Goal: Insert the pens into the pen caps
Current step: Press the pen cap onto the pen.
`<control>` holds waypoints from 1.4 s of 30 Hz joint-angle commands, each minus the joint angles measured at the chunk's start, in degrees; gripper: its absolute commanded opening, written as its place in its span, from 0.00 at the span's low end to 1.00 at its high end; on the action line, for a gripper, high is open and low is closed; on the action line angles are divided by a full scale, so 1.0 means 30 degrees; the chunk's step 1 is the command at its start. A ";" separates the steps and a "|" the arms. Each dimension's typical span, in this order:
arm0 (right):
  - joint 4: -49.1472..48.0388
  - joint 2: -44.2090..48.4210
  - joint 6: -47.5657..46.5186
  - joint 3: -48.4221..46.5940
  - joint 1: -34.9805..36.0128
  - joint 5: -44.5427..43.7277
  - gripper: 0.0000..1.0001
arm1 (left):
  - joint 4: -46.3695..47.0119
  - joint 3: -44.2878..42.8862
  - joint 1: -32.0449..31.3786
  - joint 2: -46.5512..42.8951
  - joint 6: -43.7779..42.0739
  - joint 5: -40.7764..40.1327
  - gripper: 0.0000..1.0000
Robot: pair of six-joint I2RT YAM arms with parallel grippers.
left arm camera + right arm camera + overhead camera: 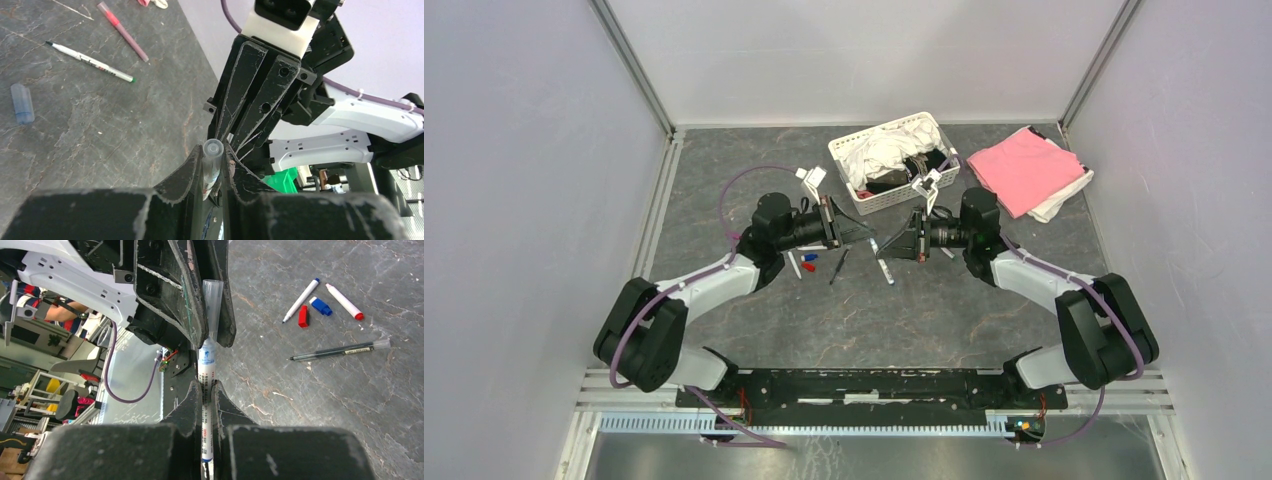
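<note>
My left gripper [212,152] is shut on a clear pen cap [213,149], its closed end toward the camera. My right gripper [206,385] is shut on a white pen [206,365] with a blue band. The two grippers face each other mid-table, left [869,232] and right [896,243]. In the right wrist view the pen's tip meets the mouth of the clear cap [212,300]. On the table lie a blue-ended pen [301,300], a red-ended pen [345,301], a slim dark pen [340,350], a red cap [303,316] and a blue cap [320,306].
A green-tipped pen [90,61], a pinkish pen [122,30] and a pale blue cap [22,103] lie on the table below the right gripper. A white basket [849,185] of cloth stands behind the grippers. A pink cloth [1024,170] lies at the back right.
</note>
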State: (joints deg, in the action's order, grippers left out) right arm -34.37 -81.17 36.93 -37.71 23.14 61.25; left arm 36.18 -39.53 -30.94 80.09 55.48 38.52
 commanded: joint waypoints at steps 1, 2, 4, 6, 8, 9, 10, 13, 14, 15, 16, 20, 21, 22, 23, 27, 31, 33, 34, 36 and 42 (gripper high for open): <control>0.1919 -0.0028 -0.2302 -0.1404 0.0012 -0.1409 0.00 | -0.1946 -0.0971 -0.0688 -0.0204 -0.2029 0.1269 0.12; 0.2287 -0.0030 -0.2638 -0.1550 0.0016 -0.1502 0.00 | -0.1975 -0.1014 -0.0723 -0.0125 -0.2096 0.1484 0.12; 0.2754 -0.0105 -0.3005 -0.1805 0.0002 -0.1645 0.00 | -0.2082 -0.1073 -0.0853 0.0013 -0.2223 0.1691 0.13; 0.2957 -0.0129 -0.3122 -0.1926 0.0000 -0.1725 0.00 | -0.2736 -0.1308 -0.1054 0.0113 -0.2713 0.1634 0.13; 0.2982 -0.0129 -0.3099 -0.1959 -0.0014 -0.1799 0.00 | -0.3128 -0.1509 -0.1272 0.0230 -0.3071 0.1612 0.13; 0.2990 -0.0122 -0.3074 -0.1988 -0.0035 -0.1857 0.00 | -0.3214 -0.1576 -0.1375 0.0303 -0.3233 0.1648 0.13; 0.2950 -0.0132 -0.2919 -0.1989 -0.0068 -0.1873 0.00 | -0.3269 -0.1628 -0.1486 0.0312 -0.3396 0.1729 0.13; 0.2162 -0.0190 -0.2127 -0.1814 -0.0283 -0.1815 0.00 | -0.3474 -0.1586 -0.1737 0.0372 -0.4012 0.2040 0.12; 0.2169 -0.0221 -0.2120 -0.1813 -0.0300 -0.1843 0.00 | -0.3477 -0.1516 -0.1755 0.0357 -0.4094 0.2071 0.12; 0.2166 -0.0220 -0.2127 -0.1813 -0.0338 -0.1844 0.00 | -0.3514 -0.1438 -0.1757 0.0315 -0.4144 0.2042 0.12; 0.2170 -0.0216 -0.2165 -0.1799 -0.0340 -0.1844 0.00 | -0.3694 -0.1391 -0.1757 0.0299 -0.4206 0.1859 0.12; 0.2307 -0.0162 -0.2409 -0.1507 -0.0332 -0.1815 0.00 | -0.4543 -0.1532 -0.1728 0.0433 -0.4247 0.0565 0.12; 0.2384 -0.0108 -0.2525 -0.1422 -0.0332 -0.1843 0.00 | -0.4178 -0.1524 -0.1739 0.0535 -0.4013 0.0579 0.12; 0.2481 -0.0056 -0.2600 -0.1382 -0.0356 -0.1844 0.00 | -0.3708 -0.1530 -0.1729 0.0634 -0.3747 0.0698 0.12; 0.2521 0.0014 -0.2646 -0.1396 -0.0381 -0.1873 0.00 | -0.3473 -0.1593 -0.1750 0.0720 -0.3706 0.1013 0.12; 0.2670 -0.0013 -0.2728 -0.1628 -0.0638 -0.1957 0.00 | -0.3339 -0.1542 -0.1757 0.0805 -0.3991 0.1989 0.10; 0.4066 -0.0273 -0.3564 -0.1883 -0.0741 -0.2422 0.00 | -0.4833 -0.1643 -0.1728 0.0973 -0.3935 0.0851 0.06; 0.4057 -0.0311 -0.3505 -0.1657 -0.0744 -0.2608 0.00 | -0.5186 -0.1662 -0.1743 0.1432 -0.3670 0.0515 0.07; 0.4051 -0.0322 -0.3475 -0.1544 -0.0750 -0.2754 0.00 | -0.4958 -0.1599 -0.1770 0.1876 -0.3495 0.0683 0.06; 0.4186 -0.0418 -0.3385 -0.1437 -0.0822 -0.3119 0.00 | -0.4210 -0.1368 -0.1870 0.2301 -0.3059 0.1064 0.07; 0.4807 -0.1359 -0.3787 -0.1822 -0.1065 -0.3631 0.00 | -0.3595 -0.1208 -0.2076 0.3628 -0.2505 0.1766 0.13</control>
State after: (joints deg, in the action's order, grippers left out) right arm -15.33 -83.94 27.29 -40.16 21.45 56.93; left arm 27.90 -43.88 -34.04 88.36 45.89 36.16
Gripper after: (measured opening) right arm 0.043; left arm 0.215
